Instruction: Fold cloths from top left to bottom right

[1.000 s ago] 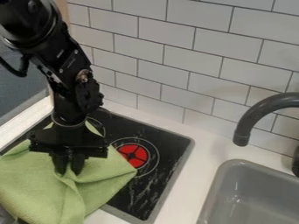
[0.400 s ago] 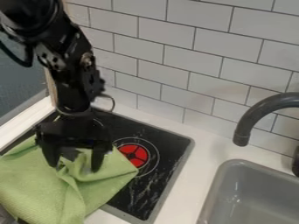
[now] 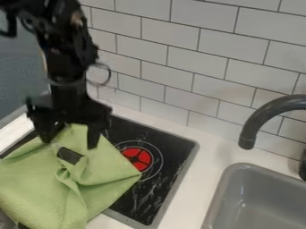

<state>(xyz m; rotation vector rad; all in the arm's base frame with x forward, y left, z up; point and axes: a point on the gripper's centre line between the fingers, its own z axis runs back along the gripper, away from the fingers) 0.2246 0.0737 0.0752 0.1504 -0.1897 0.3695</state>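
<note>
Green cloth (image 3: 44,188) at lower left of frame, bunched on the black stove (image 3: 152,138), right corner near the red burner (image 3: 137,158). Gripper (image 3: 69,137) above centre left, jaws spread, pinching nothing. Bulk of cloth lies below the jaws in frame; its upper end shows between them. Main crease runs from below the jaws toward the bottom edge. Contact: cannot tell. Next move likely needs a grip on the upper edge, then a carry toward lower right.
</note>
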